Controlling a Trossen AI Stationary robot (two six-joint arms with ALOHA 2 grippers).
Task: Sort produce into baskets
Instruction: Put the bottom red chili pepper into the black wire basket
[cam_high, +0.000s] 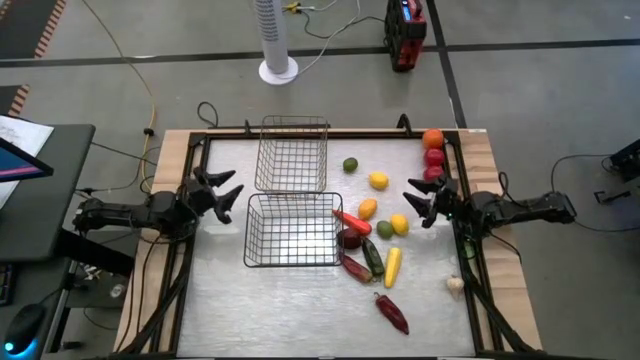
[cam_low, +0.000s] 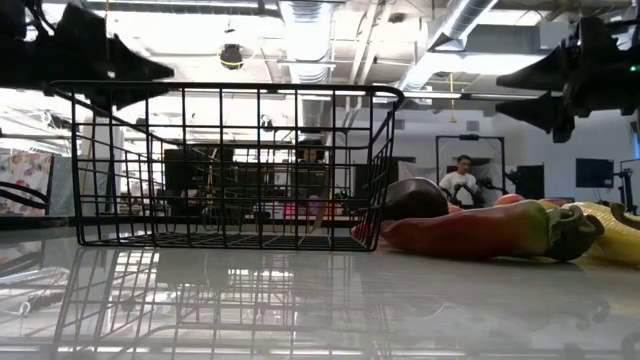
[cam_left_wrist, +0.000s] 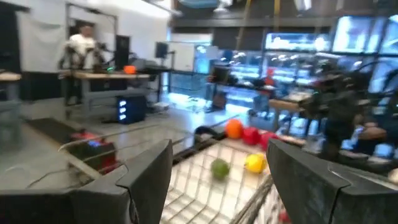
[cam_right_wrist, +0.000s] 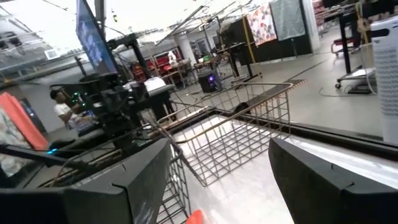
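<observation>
Both baskets look empty, so by my judgement sorting has not started and the step in hand is the first reach. The silvery basket (cam_high: 292, 153) sits toward the far edge of the surface (cam_high: 280, 310); the darker basket (cam_high: 291, 230) lies just in front of it, nearer the middle. All produce is loose on the surface to the right of the baskets. Orange fruit (cam_high: 433, 138) with two red round pieces (cam_high: 434, 157) is at the far right corner; a green round one (cam_high: 350, 165) and yellow round one (cam_high: 378, 180) lie further in. A crowded cluster lies against the darker basket's right wall: long red pepper (cam_high: 351, 220), dark purple piece (cam_high: 349, 239), long green one (cam_high: 372, 256), long yellow one (cam_high: 392, 266). A second red pepper (cam_high: 392, 313) lies apart near the front; a pale piece (cam_high: 455, 285) is by the right edge. The left end effector (cam_high: 228, 195) hangs left of the baskets, fingers spread wide, holding nothing. The right end effector (cam_high: 418, 205) hangs at the right side near the yellow round pieces (cam_high: 399, 224), fingers likewise wide apart and empty. The next move likely falls to the right arm, being closest: descend over an isolated piece, since the cluster pieces touch and leave poor finger clearance.
</observation>
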